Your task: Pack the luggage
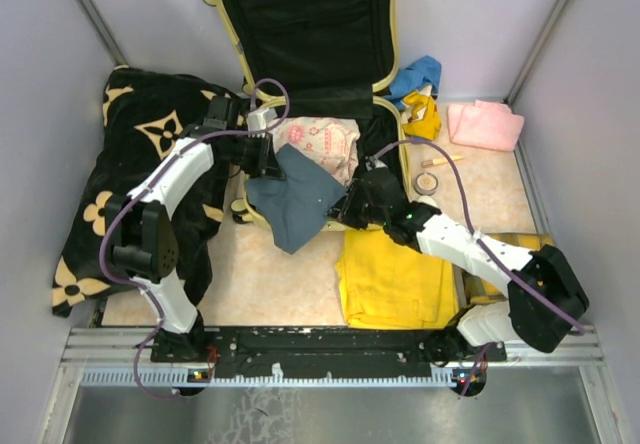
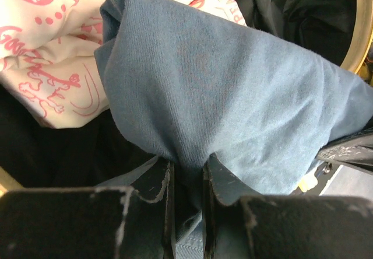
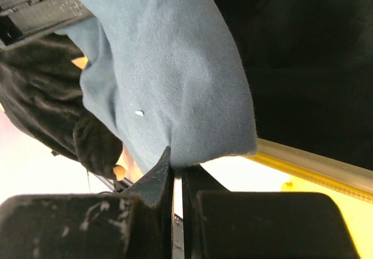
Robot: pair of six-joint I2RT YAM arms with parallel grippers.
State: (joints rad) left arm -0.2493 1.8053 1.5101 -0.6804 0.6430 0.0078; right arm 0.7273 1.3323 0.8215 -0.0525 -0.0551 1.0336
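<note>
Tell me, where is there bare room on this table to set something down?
Bare tabletop lies between the black blanket and the yellow garment, in front of the luggage. A smaller patch sits beside the tape roll, nearer than the pink cloth. The luggage's near half is crowded.

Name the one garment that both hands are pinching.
The slate-blue garment draped over the luggage's near rim: left hand and right hand each pinch an edge. The pink-printed white one, the yellow one and the pink one are ungripped.
</note>
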